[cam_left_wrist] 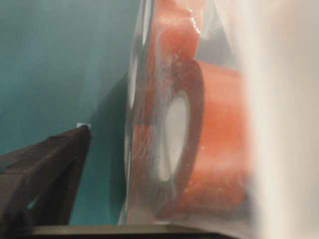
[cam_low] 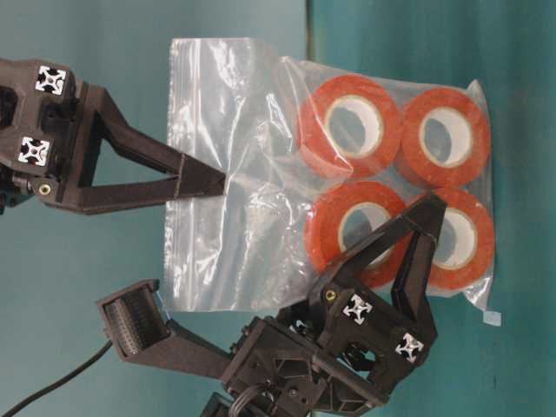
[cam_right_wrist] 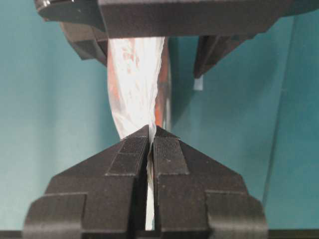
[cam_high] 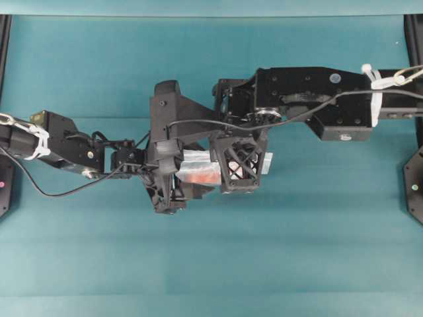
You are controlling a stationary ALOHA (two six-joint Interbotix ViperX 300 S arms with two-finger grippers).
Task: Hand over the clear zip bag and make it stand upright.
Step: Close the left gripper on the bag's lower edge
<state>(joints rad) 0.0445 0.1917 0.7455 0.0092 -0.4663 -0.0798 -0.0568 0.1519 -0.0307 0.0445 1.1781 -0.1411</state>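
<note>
From above, two black arms meet over the middle of the teal table (cam_high: 79, 264). The left gripper (cam_high: 173, 191) comes in from the left side and the right gripper (cam_high: 239, 173) from the right. The clear zip bag (cam_high: 198, 168) shows as a pale strip with a bit of red between them, up off the table.

From table level, the bag (cam_low: 234, 174) hangs in the air, turned on its side. Four orange-red tape rolls (cam_low: 350, 124) with white middles sit packed together in the right part of it. The right gripper (cam_low: 219, 184) reaches in from the left with its two fingers squeezed together on the empty, crinkly part of the bag. The left gripper (cam_low: 287, 269) comes up from below. Its fingers are spread wide, one in front of the lower rolls and one behind the bag. It is not squeezing the bag.

The left wrist camera sees the rolls (cam_left_wrist: 199, 144) very close and blurry inside the plastic, with one dark finger (cam_left_wrist: 45, 169) off to the side.

The right wrist camera shows the right gripper's ribbed pads (cam_right_wrist: 128, 159) pressed tight on a thin fold of the bag (cam_right_wrist: 134, 79).
</note>
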